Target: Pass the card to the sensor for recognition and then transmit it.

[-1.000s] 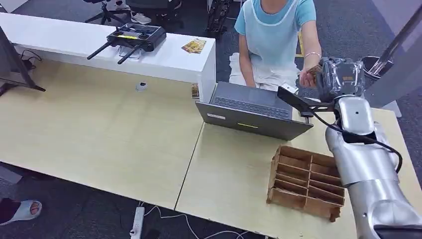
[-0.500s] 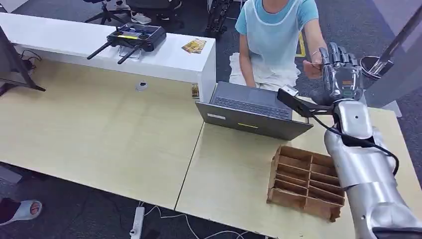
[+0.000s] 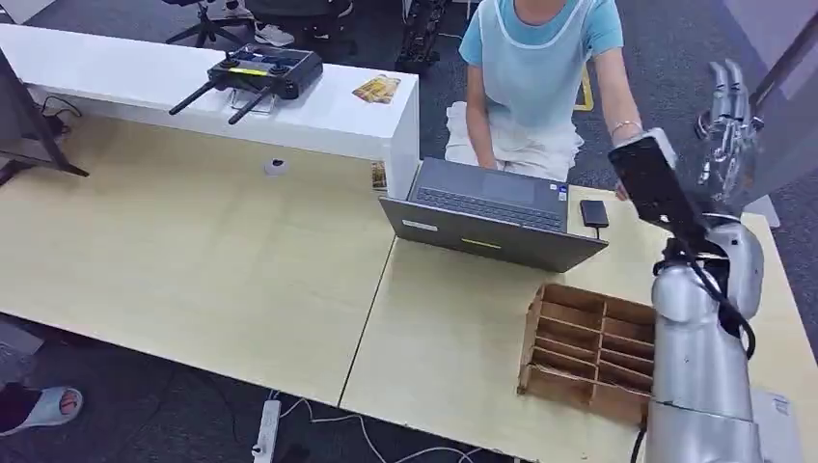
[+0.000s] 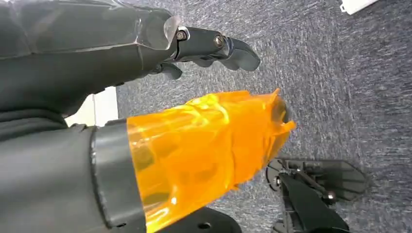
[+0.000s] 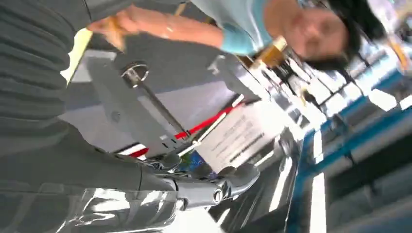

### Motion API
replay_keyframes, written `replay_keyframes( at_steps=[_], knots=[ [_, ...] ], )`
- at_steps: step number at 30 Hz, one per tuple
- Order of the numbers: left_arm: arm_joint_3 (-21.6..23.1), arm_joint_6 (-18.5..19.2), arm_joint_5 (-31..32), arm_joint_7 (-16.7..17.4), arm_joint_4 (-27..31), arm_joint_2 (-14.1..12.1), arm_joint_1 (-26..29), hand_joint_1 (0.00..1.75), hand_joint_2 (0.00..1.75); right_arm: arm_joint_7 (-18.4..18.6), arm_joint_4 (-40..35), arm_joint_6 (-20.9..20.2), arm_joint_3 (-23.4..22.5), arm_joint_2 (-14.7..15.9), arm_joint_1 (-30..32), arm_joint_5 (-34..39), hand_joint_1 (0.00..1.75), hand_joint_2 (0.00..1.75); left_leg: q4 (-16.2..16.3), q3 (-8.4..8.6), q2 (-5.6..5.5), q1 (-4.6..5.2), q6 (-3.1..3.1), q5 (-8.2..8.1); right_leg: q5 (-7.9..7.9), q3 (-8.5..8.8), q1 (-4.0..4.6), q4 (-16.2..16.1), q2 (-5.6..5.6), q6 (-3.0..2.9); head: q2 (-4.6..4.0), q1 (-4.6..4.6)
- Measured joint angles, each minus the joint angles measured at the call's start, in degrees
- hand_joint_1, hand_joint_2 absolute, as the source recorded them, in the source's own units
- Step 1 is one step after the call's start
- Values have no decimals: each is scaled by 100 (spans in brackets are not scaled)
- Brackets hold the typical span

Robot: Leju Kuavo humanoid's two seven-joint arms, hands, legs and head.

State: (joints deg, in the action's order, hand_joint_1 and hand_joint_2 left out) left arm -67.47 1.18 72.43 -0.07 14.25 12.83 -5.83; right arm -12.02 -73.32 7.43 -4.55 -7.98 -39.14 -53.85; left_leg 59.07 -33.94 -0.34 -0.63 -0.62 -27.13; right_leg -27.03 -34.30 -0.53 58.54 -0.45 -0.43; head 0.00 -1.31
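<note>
One card: we're reading it as the blurred yellowish sliver (image 5: 114,31) in the person's hand (image 5: 127,22), apart from our right hand (image 3: 728,121). We're holding that hand raised past the tabletop (image 3: 193,251) edge, its fingers (image 5: 218,187) extended and gripping nothing. Our left hand (image 4: 145,73) is hanging over grey carpet (image 4: 340,87), fingers apart and empty. The small black sensor (image 3: 594,212) is lying beside the laptop (image 3: 492,217), near the wooden organizer (image 3: 588,352).
</note>
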Motion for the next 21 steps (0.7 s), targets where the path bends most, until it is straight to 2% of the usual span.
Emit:
replay_keyframes(
  at_steps=[6, 14, 19, 21],
  knots=[
    [2, -9, -15, -18, 0, 4, 1, 0, 0, -162, -1339, -453, -535, -478, 433, 721, 0, 175, 0, 2, 6, 0, -2, -2, 0, 0, 0, -2, 5, 0, 0, 0],
    [-7, -68, -199, -37, 0, 4, 0, 0, 0, -256, -2038, -964, -642, -732, 923, 1830, 0, 175, 0, 5, 8, 0, -3, -1, 1, 2, 0, -1, 8, -1, -2, -2],
    [-59, -116, -289, -37, 0, 24, 1, 0, 0, -365, -2432, -975, -638, -776, 1442, 2341, 0, 175, 0, 3, 7, 0, -3, -2, 0, 1, 0, -3, 6, -1, 0, 0],
    [-90, -131, -330, -33, 0, 37, 0, 0, 0, -424, -2604, -1106, -640, -784, 1679, 2652, 0, 175, 0, 4, 7, 0, -3, -5, -1, 1, 0, -5, 7, -1, 0, 0]
  ],
)
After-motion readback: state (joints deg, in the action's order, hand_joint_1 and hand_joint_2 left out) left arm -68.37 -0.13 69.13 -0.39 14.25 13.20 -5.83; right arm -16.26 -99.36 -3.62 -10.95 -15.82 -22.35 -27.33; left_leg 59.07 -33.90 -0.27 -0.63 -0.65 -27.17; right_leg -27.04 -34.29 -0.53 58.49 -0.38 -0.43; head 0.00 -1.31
